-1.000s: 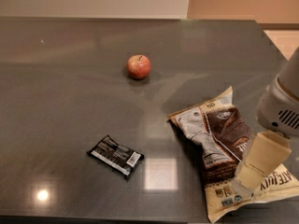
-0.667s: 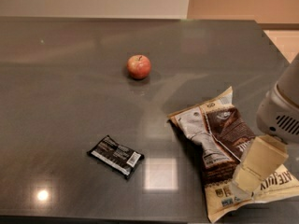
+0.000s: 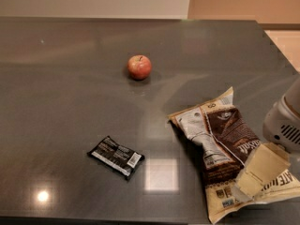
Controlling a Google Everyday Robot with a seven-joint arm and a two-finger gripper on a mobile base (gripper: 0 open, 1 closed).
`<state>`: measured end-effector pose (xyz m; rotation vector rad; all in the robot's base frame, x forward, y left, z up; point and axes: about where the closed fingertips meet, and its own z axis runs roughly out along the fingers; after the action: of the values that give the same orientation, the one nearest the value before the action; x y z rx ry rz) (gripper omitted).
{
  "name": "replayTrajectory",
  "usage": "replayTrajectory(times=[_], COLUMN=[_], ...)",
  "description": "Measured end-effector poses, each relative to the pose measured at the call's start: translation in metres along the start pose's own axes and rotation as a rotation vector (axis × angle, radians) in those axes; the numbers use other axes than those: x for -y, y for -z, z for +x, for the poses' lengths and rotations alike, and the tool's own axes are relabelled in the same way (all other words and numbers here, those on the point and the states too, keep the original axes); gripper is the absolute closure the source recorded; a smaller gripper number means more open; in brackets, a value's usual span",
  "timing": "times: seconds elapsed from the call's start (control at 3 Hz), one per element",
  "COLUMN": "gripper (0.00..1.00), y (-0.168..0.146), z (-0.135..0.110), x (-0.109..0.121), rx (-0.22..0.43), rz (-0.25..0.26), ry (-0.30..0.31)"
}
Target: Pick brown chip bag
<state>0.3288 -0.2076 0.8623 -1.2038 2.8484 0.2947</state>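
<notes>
The brown chip bag (image 3: 220, 144) lies flat on the dark table (image 3: 70, 102) at the front right. It is crinkly, with a dark brown centre, cream edges and a white nutrition panel. My gripper (image 3: 260, 172) reaches in from the right edge and hangs over the bag's lower right part, covering some of it. Its white arm housing (image 3: 283, 125) sits just above and to the right. I cannot tell whether it touches the bag.
A red apple (image 3: 139, 67) stands near the table's middle, farther back. A small black wrapped bar (image 3: 116, 156) lies at the front left of the bag. The table's right edge runs close to the arm.
The arm has sunk slightly towards the bag's lower right part. The bag, apple and bar have not moved.
</notes>
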Motion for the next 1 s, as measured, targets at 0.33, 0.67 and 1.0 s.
replayTrajectory(times=[0.33,0.67,1.0], gripper=[0.0,0.18,0.41], y=[-0.0045,-0.0089,-0.0111], z=[0.0026,0.0048,0.0052], x=[0.004,0.0064,0.0072], rx=[-0.006,-0.012,-0.017], rz=[0.002,0.001,-0.004], ry=[-0.006,-0.008,0.0])
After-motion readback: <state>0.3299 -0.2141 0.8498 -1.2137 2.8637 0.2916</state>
